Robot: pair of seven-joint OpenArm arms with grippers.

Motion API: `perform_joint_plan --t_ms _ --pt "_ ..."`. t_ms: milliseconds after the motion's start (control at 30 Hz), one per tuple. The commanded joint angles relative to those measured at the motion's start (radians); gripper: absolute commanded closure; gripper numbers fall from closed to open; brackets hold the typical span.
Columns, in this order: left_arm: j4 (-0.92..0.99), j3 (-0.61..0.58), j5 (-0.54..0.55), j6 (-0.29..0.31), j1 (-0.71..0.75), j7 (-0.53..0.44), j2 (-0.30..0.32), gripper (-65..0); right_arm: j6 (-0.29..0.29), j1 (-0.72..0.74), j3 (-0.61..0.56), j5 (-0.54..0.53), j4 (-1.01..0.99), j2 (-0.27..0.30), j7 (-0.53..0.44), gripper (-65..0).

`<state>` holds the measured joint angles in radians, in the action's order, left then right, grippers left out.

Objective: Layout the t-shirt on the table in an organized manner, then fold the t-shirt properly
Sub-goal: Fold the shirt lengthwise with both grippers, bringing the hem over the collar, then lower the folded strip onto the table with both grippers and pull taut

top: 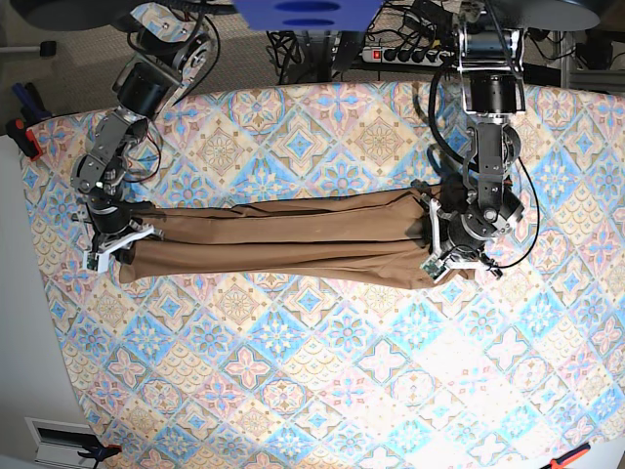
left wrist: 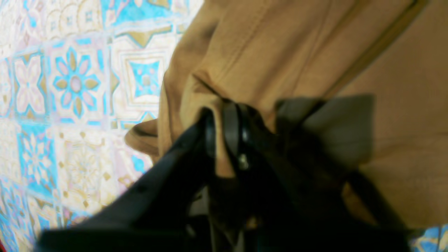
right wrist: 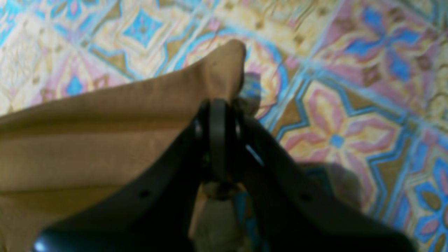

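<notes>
Patterned table [top: 322,391] (pastel diamond tiles), t-shirt [top: 283,234] stretched across, power strip [top: 395,55] behind

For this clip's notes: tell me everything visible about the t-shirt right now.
The t-shirt is plain tan-brown soft fabric, folded into a long narrow band with lengthwise creases. It lies stretched across the patterned table, running side to side in the base view. The right gripper is shut on one end, where a corner of cloth peaks above its tips. The left gripper has bunched fabric between its tips at the other end, beside a stitched seam. No tag shows.
</notes>
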<state>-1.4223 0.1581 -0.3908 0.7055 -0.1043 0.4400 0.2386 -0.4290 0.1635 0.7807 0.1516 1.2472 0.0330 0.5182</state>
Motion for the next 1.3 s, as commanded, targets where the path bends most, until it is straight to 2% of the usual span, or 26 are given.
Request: perform_joint_plan --t_ms 0,100,167,433,633,800,900,1100,1267 --pt "-0.021 0.019 0.002 -0.007 -0.015 -0.005 -0.005 -13.5 0.003 0.021 0.001 -0.010 0.013 0.014 -0.028 0.0" --pt "-0.084 0.038 0.010 -0.007 -0.002 -0.005 -0.009 -26.8 0.003 0.021 0.001 -0.010 0.013 0.014 -0.028 0.0" --pt "-0.148 0.039 0.014 -0.007 0.028 -0.005 -0.009 -31.5 0.003 0.021 0.001 -0.010 0.013 0.014 -0.028 0.0" --pt "-0.338 0.039 0.013 -0.007 0.120 -0.005 -0.068 -29.6 0.003 0.020 0.001 -0.010 0.013 0.014 -0.028 0.0" --pt "-0.435 0.146 0.013 -0.007 0.122 -0.005 -0.196 -30.2 0.003 0.008 0.003 -0.010 0.024 0.014 -0.028 0.0" --pt "-0.513 0.196 0.014 -0.007 0.119 -0.005 -0.292 -30.2 0.003 -0.048 0.003 -0.010 0.026 0.014 -0.036 -20.3" --pt "-0.538 0.215 0.014 -0.007 0.117 -0.005 -0.333 -30.2 0.003 -0.061 0.007 -0.024 0.062 0.012 -0.037 -28.2" --pt "-0.539 0.223 0.013 -0.007 0.125 -0.005 -0.335 -30.0 0.003 -0.098 0.041 -0.212 0.260 0.014 -0.037 -34.1" --pt "-0.535 0.223 0.008 -0.007 0.127 -0.005 -0.335 -30.0 0.003 -0.106 0.049 -0.254 0.314 0.014 -0.030 -41.2"
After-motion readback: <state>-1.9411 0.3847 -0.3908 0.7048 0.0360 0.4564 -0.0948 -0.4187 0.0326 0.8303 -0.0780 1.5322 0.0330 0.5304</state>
